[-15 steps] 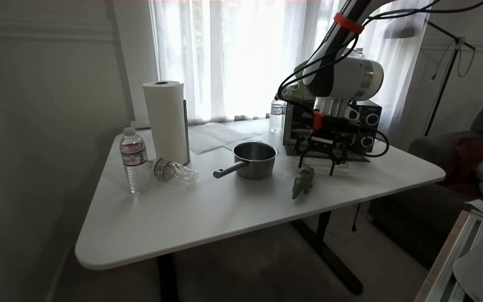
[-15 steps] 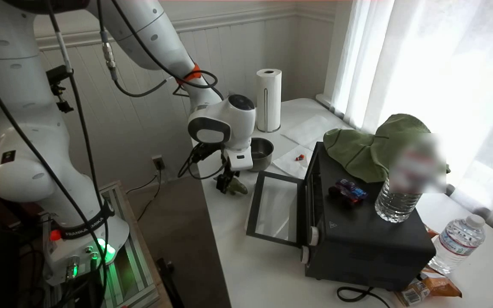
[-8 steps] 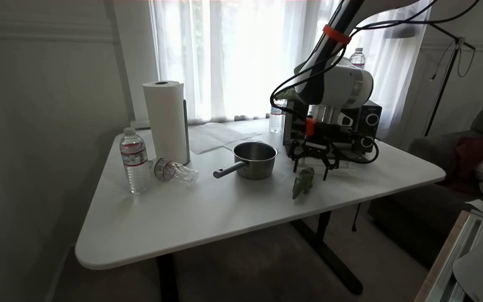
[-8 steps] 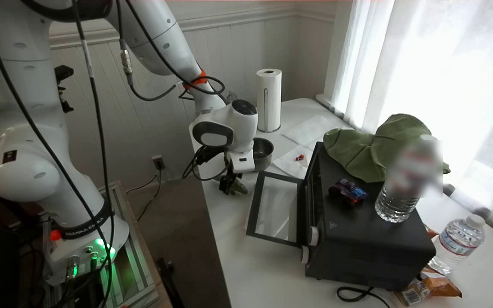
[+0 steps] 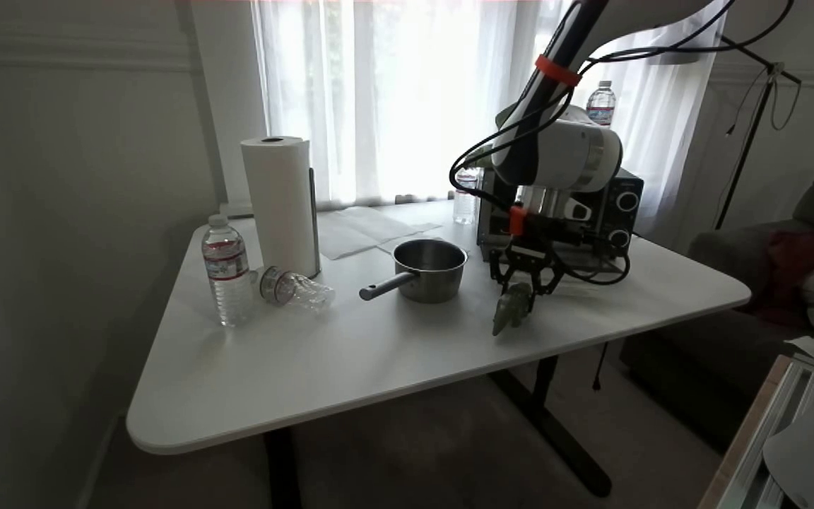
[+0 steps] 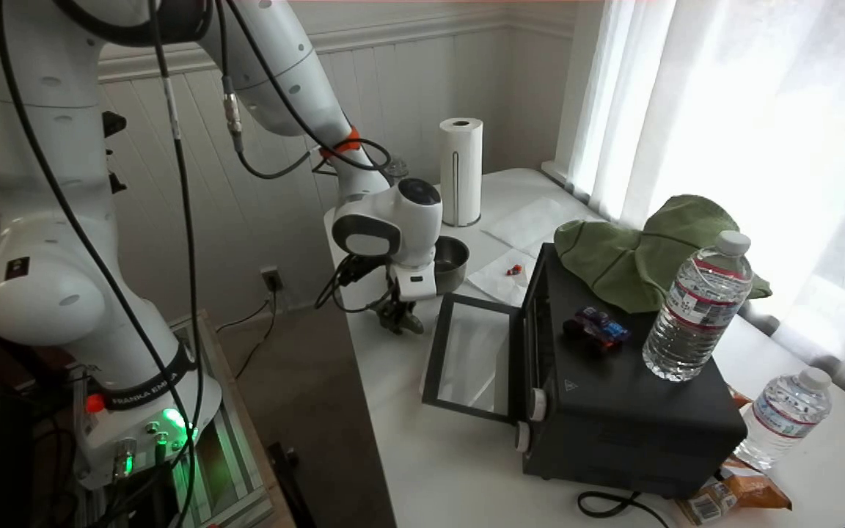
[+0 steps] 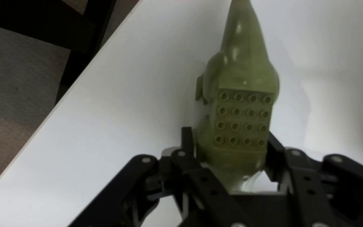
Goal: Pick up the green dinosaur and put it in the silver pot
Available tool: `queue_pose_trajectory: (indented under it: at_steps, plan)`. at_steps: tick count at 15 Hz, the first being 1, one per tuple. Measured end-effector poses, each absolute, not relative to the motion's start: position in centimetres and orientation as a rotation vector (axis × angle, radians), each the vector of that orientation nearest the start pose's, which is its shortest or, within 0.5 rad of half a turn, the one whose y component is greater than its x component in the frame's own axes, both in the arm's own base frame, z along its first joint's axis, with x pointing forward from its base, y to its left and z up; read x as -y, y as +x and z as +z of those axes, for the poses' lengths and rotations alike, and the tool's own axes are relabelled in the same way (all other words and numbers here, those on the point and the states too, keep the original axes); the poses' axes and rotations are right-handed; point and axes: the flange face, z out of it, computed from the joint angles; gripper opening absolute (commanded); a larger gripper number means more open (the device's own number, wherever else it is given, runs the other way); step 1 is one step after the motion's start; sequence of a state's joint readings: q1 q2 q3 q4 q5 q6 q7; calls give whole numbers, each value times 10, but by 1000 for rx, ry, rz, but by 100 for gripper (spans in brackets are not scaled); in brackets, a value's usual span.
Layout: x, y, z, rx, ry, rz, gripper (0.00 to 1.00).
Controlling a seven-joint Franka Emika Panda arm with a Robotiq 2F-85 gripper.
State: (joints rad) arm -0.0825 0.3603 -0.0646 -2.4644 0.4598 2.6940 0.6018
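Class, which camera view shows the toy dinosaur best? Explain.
The wrist view: the toy dinosaur appears large, its studded back clear. In both exterior views it looks small; in an exterior view the gripper partly hides it.

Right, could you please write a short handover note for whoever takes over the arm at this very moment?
Gripper: low at the white table, jaws closing on the body of the green toy dinosaur; whether the hold is firm can't be told yet.
Dinosaur: on the white table, studded back up, seemingly not yet lifted.
Silver saucepan: upright on the same table, left of the dinosaur in an exterior view.
Done: jaws placed around the dinosaur.
Left: finish closing on it, lift it, carry it over the saucepan, lower it in, release. Perhaps steer clear of the toaster oven and its open glass door nearby.
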Motion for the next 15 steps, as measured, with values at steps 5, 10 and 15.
queue_pose_trajectory:
  at_steps: [5, 10, 15]
  plan:
    - [62, 446, 152, -1689, -2510, 268, 24]
    - [32, 439, 191, -1751, -2509, 347, 24]
    - [31, 455, 267, -1821, -2435, 246, 24]
